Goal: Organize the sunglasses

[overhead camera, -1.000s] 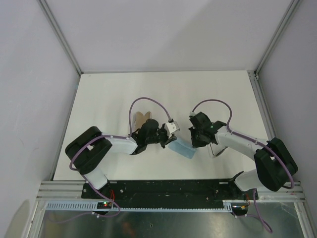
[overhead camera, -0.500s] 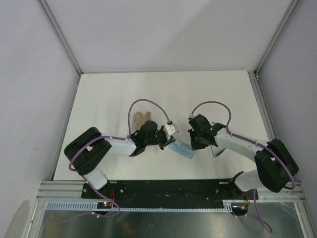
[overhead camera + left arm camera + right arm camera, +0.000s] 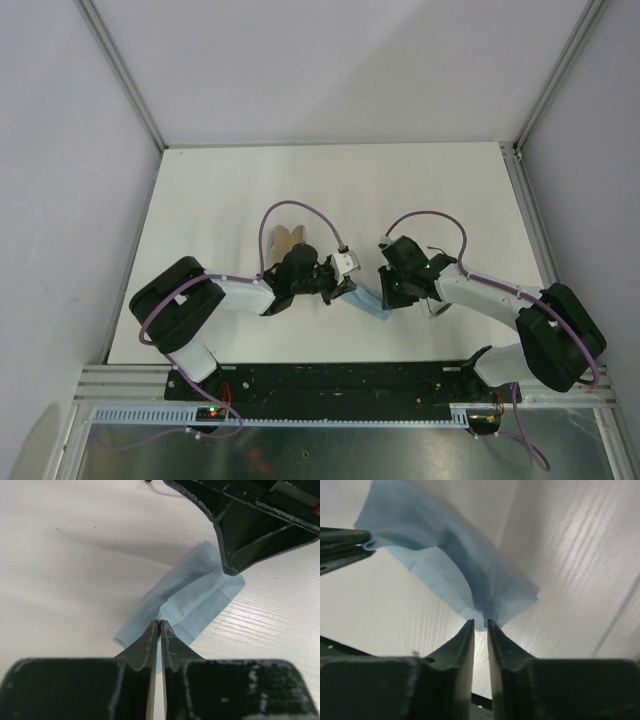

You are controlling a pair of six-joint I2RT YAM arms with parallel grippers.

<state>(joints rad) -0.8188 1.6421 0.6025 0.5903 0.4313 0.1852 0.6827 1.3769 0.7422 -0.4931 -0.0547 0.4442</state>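
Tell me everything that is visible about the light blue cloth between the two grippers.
The light blue cloth is thin, soft-looking fabric, folded lengthwise into a narrow strip with visible layers and a few creases. It is at the front middle of the white table. The left gripper pinches one end with nearly closed jaws. The right gripper pinches the other end, which appears slightly lifted.

- Your cloth (image 3: 190,600) is plain light blue.
- The table (image 3: 230,190) is white, with faint grain streaks.
- Your left gripper (image 3: 160,622) and right gripper (image 3: 480,624) are black, scuffed grey at the edges.
- The case (image 3: 285,238), at ten o'clock from the cloth, is beige.
- The cables (image 3: 300,205) are purple.
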